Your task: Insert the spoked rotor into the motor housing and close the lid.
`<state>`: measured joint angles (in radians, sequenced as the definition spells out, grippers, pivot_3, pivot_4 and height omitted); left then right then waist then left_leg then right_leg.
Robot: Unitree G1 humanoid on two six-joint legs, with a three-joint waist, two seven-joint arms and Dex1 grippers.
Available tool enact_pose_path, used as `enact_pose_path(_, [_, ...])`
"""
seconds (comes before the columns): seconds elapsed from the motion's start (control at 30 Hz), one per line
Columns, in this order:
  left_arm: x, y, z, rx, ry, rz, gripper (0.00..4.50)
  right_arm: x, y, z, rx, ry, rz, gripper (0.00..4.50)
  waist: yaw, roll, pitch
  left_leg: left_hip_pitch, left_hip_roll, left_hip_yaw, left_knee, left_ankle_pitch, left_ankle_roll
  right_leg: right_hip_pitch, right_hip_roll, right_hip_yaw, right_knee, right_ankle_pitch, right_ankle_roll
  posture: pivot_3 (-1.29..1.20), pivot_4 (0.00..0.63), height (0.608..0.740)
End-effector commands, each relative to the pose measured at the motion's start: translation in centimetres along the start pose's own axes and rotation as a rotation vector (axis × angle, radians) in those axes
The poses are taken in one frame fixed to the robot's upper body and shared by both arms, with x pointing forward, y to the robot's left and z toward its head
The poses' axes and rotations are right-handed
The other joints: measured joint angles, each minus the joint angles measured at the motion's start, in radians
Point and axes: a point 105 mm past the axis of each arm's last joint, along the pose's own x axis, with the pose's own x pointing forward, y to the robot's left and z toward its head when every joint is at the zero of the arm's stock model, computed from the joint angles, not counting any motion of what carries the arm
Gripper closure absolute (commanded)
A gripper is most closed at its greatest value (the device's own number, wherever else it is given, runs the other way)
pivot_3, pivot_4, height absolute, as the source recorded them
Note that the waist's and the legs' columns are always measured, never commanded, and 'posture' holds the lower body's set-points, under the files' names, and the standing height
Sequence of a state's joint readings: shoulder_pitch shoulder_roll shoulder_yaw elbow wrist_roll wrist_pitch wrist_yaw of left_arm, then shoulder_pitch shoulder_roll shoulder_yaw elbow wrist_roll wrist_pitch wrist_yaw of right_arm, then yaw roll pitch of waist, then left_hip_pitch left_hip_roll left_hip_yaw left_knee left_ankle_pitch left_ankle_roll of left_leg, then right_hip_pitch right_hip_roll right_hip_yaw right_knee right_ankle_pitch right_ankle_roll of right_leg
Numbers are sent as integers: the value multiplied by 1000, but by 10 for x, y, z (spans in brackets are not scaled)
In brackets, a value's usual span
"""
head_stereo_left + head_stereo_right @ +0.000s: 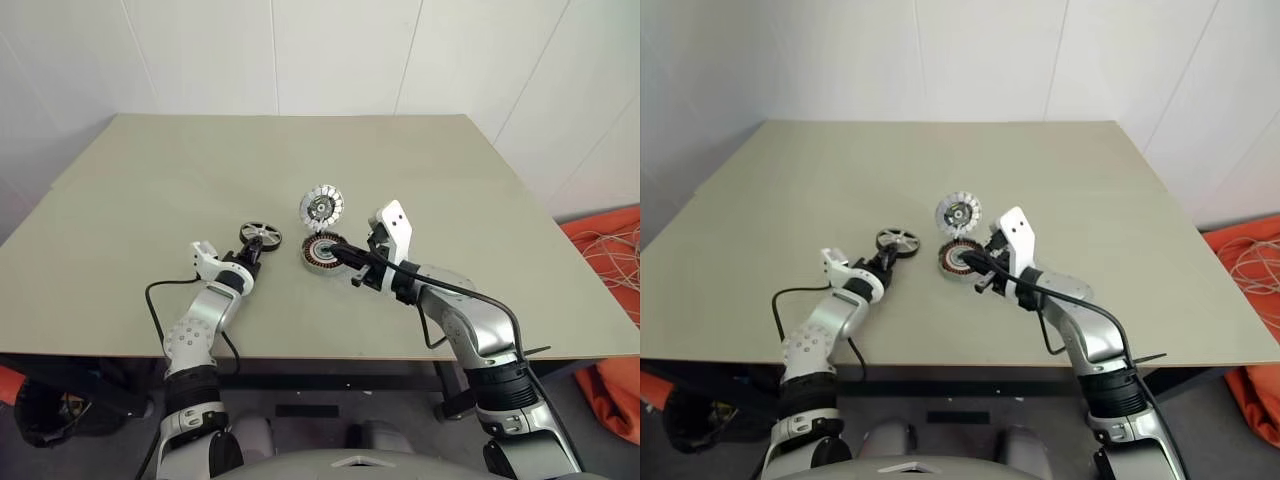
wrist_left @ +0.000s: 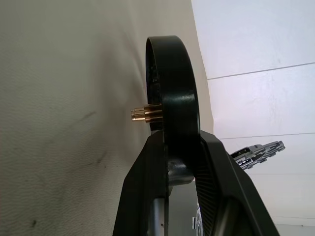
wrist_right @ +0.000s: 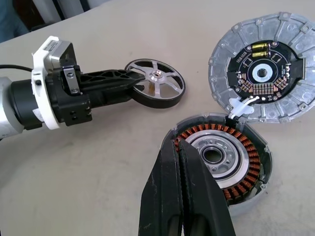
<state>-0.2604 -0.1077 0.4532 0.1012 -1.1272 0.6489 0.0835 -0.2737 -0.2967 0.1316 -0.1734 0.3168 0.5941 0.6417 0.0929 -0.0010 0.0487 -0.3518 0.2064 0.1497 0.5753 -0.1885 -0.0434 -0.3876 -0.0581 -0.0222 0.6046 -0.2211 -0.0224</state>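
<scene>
My left gripper [image 1: 250, 253] is shut on the black rim of the spoked rotor [image 1: 261, 234], which sits low at the table, left of the motor housing. In the left wrist view its fingers [image 2: 147, 167] clamp the rim [image 2: 172, 88] from both sides. The motor housing [image 3: 216, 157] lies open with its copper windings showing. Its lid [image 3: 263, 73] is swung back on the far side, white-segmented face up. My right gripper [image 3: 181, 147] is shut and empty, its tips over the housing.
The tan table [image 1: 450, 180] has free room all around the parts. A black cable [image 1: 152, 300] loops by my left arm near the front edge. An orange cloth with cords [image 1: 610, 260] lies on the floor to the right.
</scene>
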Motion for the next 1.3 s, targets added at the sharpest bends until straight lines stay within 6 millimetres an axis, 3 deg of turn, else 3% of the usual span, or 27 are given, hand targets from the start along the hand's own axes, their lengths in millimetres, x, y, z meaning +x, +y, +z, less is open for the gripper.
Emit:
enact_pose_path(0.03, [-14, -16, 7, -15, -15, -85, 4096, -3, 5, 18, -51, -53, 13, 4500, 0, 0, 0, 0, 0, 0, 0, 0, 0, 0, 0, 0, 0, 0, 0, 0, 0, 740])
enact_pose_path(0.27, [-47, -35, -11, -25, 126, -208, 4096, -2, 3, 13, -51, -42, 7, 4500, 3, -1, 1, -1, 0, 0, 0, 0, 0, -1, 0, 0, 0, 0, 0, 0, 0, 740])
enact_pose_path(0.4, [-53, -46, -27, -31, 223, -275, 4096, -2, 3, 8, -52, -35, 13, 4500, 3, -1, 1, -1, 0, 0, 0, 0, 0, -1, 0, 0, 0, 0, 0, 0, 0, 740])
enact_pose_path(0.53, [-50, -58, -37, -24, 290, -347, 4096, -4, 3, 1, -52, -30, 13, 4500, 3, -1, 2, -1, 0, 0, 0, 0, 0, -1, 0, 0, 0, 0, 1, 0, 0, 740])
enact_pose_path(0.83, [-23, -62, -53, -6, 375, -359, 4096, -12, 3, -1, -46, -31, -4, 4500, 2, -1, 2, -1, 0, 0, 0, 0, 0, -1, 0, 0, 0, 0, 1, 0, 0, 740])
enact_pose_path(0.97, [-17, -63, -70, -3, 436, -358, 4096, -14, 2, -1, -41, -30, -8, 4500, 3, -1, 2, -1, -1, 0, 0, 0, 0, -1, 0, 0, 0, 0, 1, 0, 0, 740])
enact_pose_path(1.3, [-6, -56, -73, 10, 436, -333, 4096, -17, 4, -2, -39, -31, -8, 4500, 3, -1, 2, -1, 0, 0, 0, 0, 0, 0, 0, 0, 0, 0, 1, 0, 0, 740])
